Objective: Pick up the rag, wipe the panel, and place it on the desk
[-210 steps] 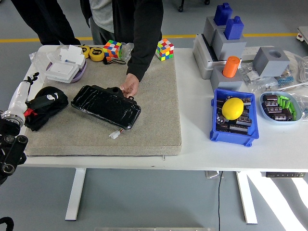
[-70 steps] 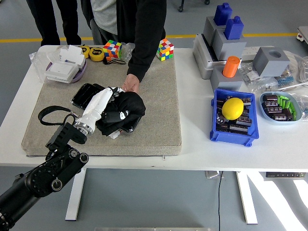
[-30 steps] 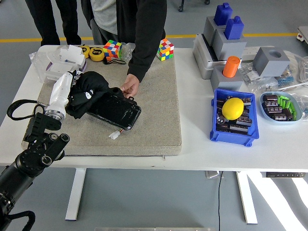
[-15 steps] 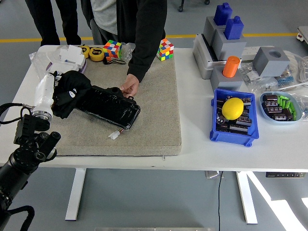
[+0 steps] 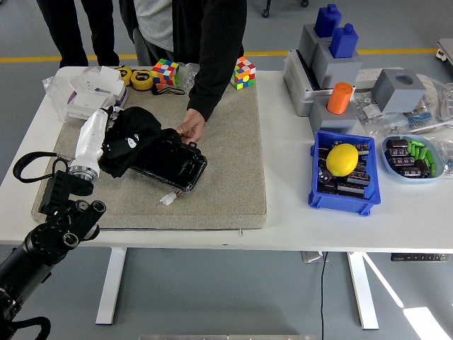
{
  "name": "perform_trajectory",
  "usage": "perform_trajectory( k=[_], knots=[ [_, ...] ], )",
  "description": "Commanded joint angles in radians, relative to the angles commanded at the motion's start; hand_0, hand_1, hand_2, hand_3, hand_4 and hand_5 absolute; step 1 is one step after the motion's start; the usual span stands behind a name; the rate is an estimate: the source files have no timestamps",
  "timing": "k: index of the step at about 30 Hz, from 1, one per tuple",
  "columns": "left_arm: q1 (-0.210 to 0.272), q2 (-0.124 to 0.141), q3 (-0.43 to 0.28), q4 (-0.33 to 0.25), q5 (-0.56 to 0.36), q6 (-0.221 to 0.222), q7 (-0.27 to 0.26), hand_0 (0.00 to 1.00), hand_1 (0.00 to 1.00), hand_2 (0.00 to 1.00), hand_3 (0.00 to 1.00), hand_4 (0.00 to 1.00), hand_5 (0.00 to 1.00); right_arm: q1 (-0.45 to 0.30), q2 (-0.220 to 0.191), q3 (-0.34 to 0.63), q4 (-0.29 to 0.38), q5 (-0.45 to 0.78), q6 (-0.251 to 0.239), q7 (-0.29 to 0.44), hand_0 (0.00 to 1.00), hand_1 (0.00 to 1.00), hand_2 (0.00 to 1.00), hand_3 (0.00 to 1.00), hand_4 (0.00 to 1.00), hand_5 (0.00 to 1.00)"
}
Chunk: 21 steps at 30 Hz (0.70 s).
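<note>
On mat, left hand presses rag onto panel.

We count two Rubik's cubes, one at the far edge of the mat and the other at its far right corner. We see two blue blocks, one orange cylinder, one yellow ball, one black rag, and one black panel.

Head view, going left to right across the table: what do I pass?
left hand → rag → panel → person's hand → orange cylinder → blue bin → oval tray
</note>
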Motion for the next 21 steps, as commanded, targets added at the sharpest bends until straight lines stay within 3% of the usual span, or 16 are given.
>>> perform_trajectory(
  k=[11,21],
  knots=[
    [0.043,0.043,0.192,-0.191,-0.065,-0.002,0.014,0.233,0.224,0.274,0.552,0.669,0.002,-0.003,0.001,0.004,0.000,-0.003,-0.001,0.001,0.538,0.563,0.493,0.523,0.900,0.365],
    [0.047,0.040,0.311,-0.248,-0.075,-0.011,0.039,0.232,0.224,0.273,0.552,0.670,0.002,0.001,0.000,-0.005,0.004,0.005,-0.001,0.001,0.536,0.562,0.493,0.523,0.899,0.365]
  ],
)
